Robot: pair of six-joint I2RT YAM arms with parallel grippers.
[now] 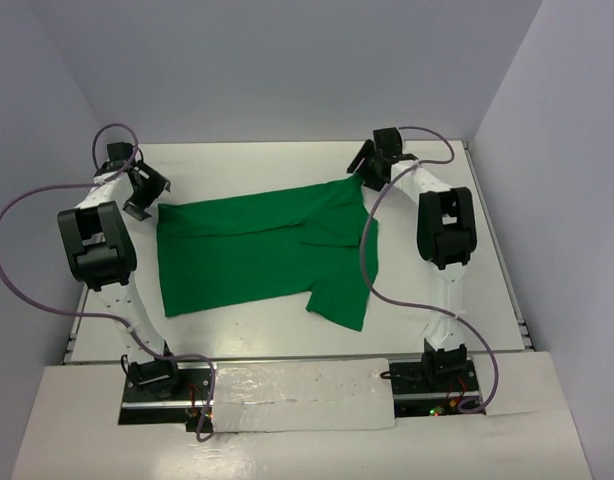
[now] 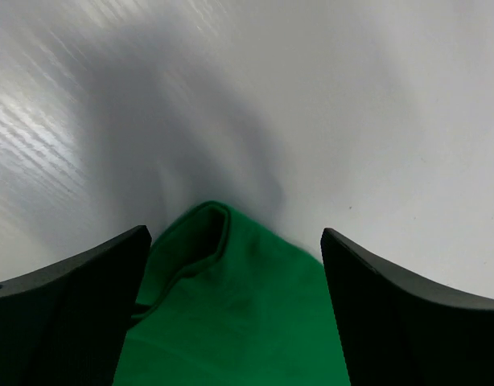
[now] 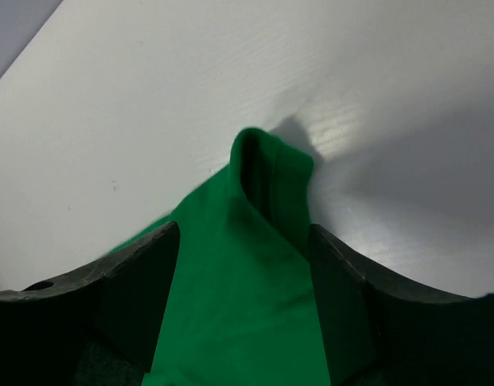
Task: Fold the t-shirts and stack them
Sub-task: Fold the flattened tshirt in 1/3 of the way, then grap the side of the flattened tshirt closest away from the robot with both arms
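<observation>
While the green t-shirt (image 1: 257, 250) lies spread sideways across the middle of the white worktop (image 1: 277, 165), both arms reach to its far edge, one at each end. The left arm (image 1: 97, 245) bends up from its base and stretches to the far left, its left hand (image 1: 145, 195) low over the worktop just beside the shirt's far left corner. In the left wrist view that hand (image 2: 235, 237) stands wide, its two dark fingers (image 2: 78, 305) well apart, and a rounded, doubled corner of green cloth lies flat on the worktop between them, reaching behind the right-side finger.

The right arm (image 1: 445, 230) reaches to the far right, where the right hand (image 1: 365, 165) sits at the shirt's far right corner. There the cloth is drawn up into a small peak. From the right wrist, the hand (image 3: 245, 229) is parted, though narrower than the left, and the cloth fills the gap between its fingers (image 3: 126, 297), rising in a folded ridge just past the tips.

One short sleeve points toward the near edge on the right side.
</observation>
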